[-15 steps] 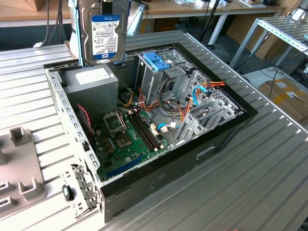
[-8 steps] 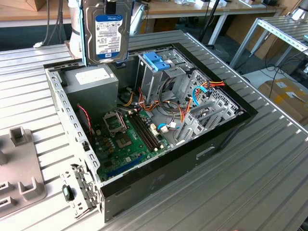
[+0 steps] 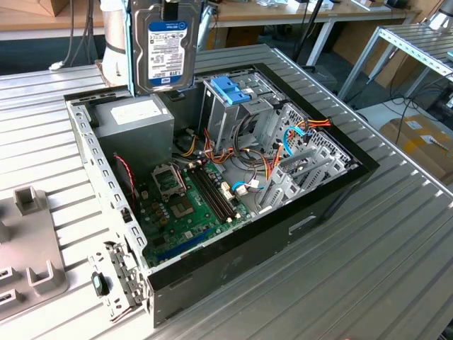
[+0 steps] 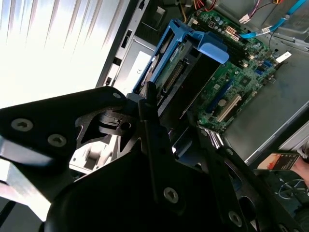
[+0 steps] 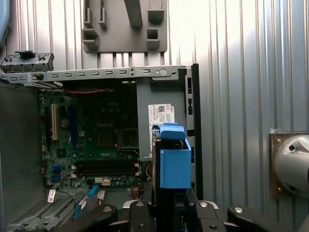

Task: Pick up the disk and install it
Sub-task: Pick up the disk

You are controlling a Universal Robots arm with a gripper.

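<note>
Status: the disk (image 3: 168,49) is off the table (image 3: 382,269) and hangs upright above the far end of the open computer case (image 3: 333,185). Its printed label faces the exterior view. Its blue edge frame (image 3: 131,49) runs down the side toward the exterior view's left. It sits over the grey box with the white sticker (image 3: 134,119), well above it and touching nothing in the case. The drive cage (image 3: 233,113) with the blue handle stands just toward the exterior view's right of that box, and no disk can be seen seated in it.

Gripper (image 5: 169,202): closed around the disk. In the first wrist view the disk appears edge-on, pinched between the two black fingers, with the blue frame projecting out past them over the case. The grip is at one end of the disk, and the rest of its length hangs free.

Handling, as judged from here:
- Rigid metal body. It should not flex under clamping.
- Probably dense for its size, so a hold at one end would load the fingers if the disk swings.
- Bare metal faces look smooth. Slip is a risk.
- Likely sensitive to shock. Knocks against the cage walls or the motherboard (image 3: 180,202) should be avoided.
- Best purchase is across the flat faces or on the framed edges, clear of the connector end.
</note>
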